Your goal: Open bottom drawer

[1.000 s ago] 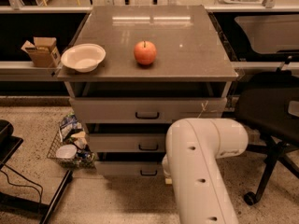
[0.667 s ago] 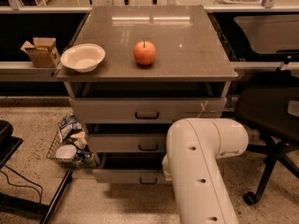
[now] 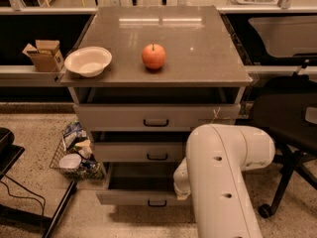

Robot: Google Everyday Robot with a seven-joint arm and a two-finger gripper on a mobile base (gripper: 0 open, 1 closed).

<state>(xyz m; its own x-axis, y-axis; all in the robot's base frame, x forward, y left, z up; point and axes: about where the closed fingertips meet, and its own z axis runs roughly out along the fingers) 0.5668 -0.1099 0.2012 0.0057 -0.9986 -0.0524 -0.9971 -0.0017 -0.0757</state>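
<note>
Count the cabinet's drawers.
3: top drawer under the tabletop, middle drawer below it, bottom drawer lowest, pulled out. The claw is hidden behind the arm beside it.

The arm (image 3: 223, 182) hides the pincer, low beside the bottom drawer (image 3: 133, 198).

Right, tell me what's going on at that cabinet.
The robot's white arm reaches down in front of the grey cabinet. Its pincer sits low by the right end of the bottom drawer, largely hidden by the arm. That drawer stands pulled partway out, its dark inside showing. On the cabinet top rest an apple and a white bowl.
</note>
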